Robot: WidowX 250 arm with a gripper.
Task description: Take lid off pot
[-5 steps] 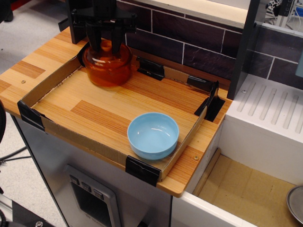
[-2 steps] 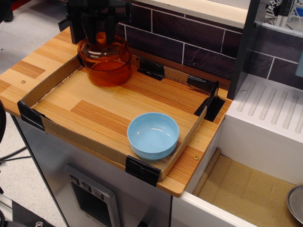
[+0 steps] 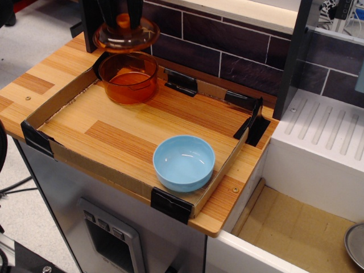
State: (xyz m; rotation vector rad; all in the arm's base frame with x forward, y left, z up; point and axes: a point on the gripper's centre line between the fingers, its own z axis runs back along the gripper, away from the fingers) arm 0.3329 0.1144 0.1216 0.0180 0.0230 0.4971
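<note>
The lid (image 3: 126, 34) is off and up in the air, hanging just above the pot (image 3: 128, 77) with a clear gap between them. The gripper (image 3: 120, 17) comes in from the top edge, its two dark fingers (image 3: 135, 9) pinching the lid's small orange knob from either side; most of the arm is cut off by the frame. The lid sits roughly level, its amber glass catching the light, a touch to the left of the pot's mouth.

The pot stands open in the far left corner of the tray (image 3: 68, 153), a low cardboard-walled frame with black taped corners laid on the wooden counter (image 3: 31, 85). Amber glass, straight sides, rim fully exposed.

Over at the near right corner of the tray sits the blue bowl (image 3: 184, 162), upright, well apart from the pot. Behind it all runs a dark tiled wall (image 3: 227, 45). To the right of the counter, a white ribbed drainer (image 3: 324, 128) sits beside it.
</note>
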